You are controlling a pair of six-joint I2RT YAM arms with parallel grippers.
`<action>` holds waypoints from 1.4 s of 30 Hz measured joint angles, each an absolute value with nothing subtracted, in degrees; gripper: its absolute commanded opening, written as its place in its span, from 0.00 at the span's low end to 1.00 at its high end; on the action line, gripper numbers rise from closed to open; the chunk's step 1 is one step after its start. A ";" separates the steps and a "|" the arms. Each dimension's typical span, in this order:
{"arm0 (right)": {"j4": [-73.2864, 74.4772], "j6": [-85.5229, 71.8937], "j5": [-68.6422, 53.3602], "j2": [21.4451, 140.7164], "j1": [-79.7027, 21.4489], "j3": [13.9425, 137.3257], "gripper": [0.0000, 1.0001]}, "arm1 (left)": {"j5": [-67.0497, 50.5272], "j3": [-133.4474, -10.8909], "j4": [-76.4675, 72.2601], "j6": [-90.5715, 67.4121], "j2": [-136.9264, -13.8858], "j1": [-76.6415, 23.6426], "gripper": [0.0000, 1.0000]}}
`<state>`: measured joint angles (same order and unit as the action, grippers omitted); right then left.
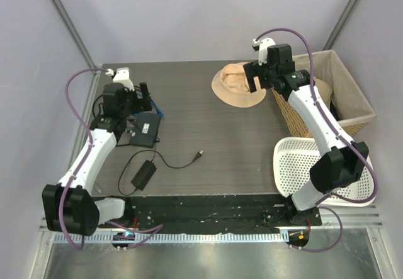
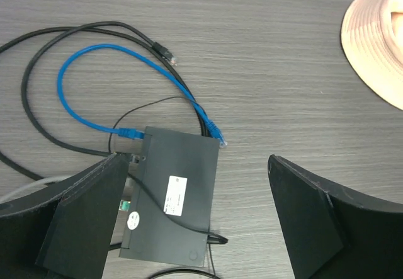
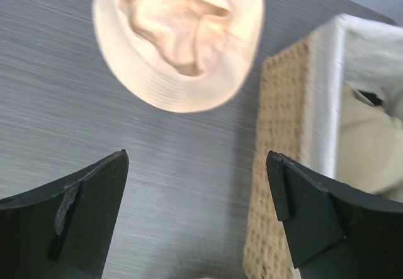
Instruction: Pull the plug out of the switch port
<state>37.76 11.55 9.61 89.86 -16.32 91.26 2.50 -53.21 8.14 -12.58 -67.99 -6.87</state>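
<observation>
Blue cable [image 2: 69,96] ended in the plug [image 2: 130,131], seated in the switch port [image 2: 143,137] at the black box's [image 2: 189,165] ten o'clock corner. My left jaws hung spread above. I judged this the approach step, with lowering and pinching the plug next. Near the hat [image 3: 179,39], the right jaws gaped too.

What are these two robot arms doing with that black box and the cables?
The left gripper hangs open above the flat black switch, touching nothing. One plug of the blue cable looks seated in the switch port on the box's edge, so it is not yet pulled. The cable's other end lies loose by a corner. The right gripper, also open, hovers far off over a beige hat beside a wicker basket.
</observation>
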 measured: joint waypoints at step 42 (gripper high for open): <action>32.25 13.08 -21.58 95.44 -26.28 81.78 0.91 | -15.55 -68.14 56.01 8.12 -80.44 5.23 0.94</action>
